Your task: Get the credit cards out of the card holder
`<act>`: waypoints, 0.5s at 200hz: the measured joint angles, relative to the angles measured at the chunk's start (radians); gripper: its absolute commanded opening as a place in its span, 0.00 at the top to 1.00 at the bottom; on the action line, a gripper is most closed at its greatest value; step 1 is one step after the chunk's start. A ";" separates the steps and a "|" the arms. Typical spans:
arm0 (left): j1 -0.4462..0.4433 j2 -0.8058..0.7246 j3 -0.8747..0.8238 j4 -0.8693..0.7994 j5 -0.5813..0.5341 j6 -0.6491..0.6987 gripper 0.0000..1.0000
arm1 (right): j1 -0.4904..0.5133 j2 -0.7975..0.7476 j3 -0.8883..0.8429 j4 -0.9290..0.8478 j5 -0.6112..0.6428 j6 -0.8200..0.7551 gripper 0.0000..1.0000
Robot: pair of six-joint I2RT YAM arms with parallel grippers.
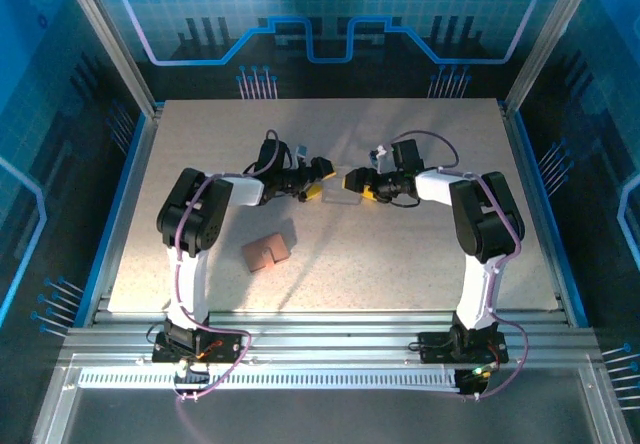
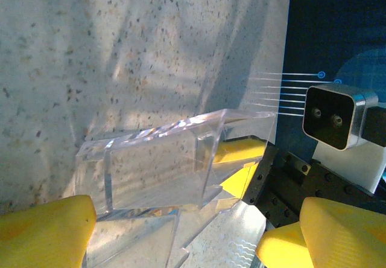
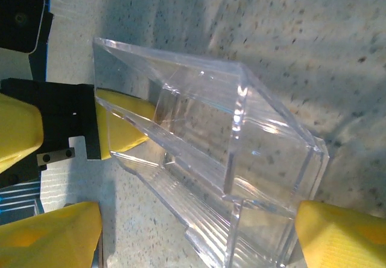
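Top external: card holder (image 1: 266, 253) lies well apart from both jaws.

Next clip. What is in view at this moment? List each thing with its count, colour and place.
card holder: one, tan-brown, near-left part of the table, just right of the left arm
clear tray: one, transparent plastic, mid-table, between the two grippers
table: one, speckled light grey, under everything
frame rails: silver, along the table's near edge
left arm: one, black and white, reaching in towards the middle
right arm: one, black and white, reaching in towards the middle
left gripper: one, yellow-tipped, open, at the tray's left end
right gripper: one, yellow-tipped, open, at the tray's right end
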 measured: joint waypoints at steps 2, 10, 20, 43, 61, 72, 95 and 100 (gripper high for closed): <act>0.000 -0.001 -0.001 0.000 0.000 0.000 0.11 | 0.000 -0.001 -0.001 0.000 0.000 0.000 0.15; -0.001 -0.003 -0.003 0.000 0.000 0.000 0.11 | 0.002 -0.004 -0.004 0.000 0.004 0.000 0.15; -0.002 -0.005 -0.005 -0.001 0.000 0.000 0.11 | 0.004 -0.005 -0.004 -0.002 0.015 0.000 0.14; -0.005 -0.009 -0.005 -0.006 0.000 0.000 0.10 | 0.005 -0.005 -0.004 -0.007 0.031 -0.001 0.14; -0.007 -0.013 -0.006 -0.019 -0.002 0.006 0.10 | 0.005 -0.005 -0.004 -0.008 0.041 -0.001 0.14; -0.006 -0.029 -0.013 -0.039 -0.002 0.017 0.09 | 0.005 -0.005 -0.004 -0.009 0.045 -0.001 0.14; 0.004 -0.074 -0.034 -0.065 -0.002 0.035 0.10 | 0.004 -0.011 -0.004 -0.019 0.046 -0.002 0.14; 0.008 -0.085 -0.039 -0.069 -0.002 0.037 0.10 | 0.004 -0.014 -0.004 -0.023 0.046 -0.005 0.14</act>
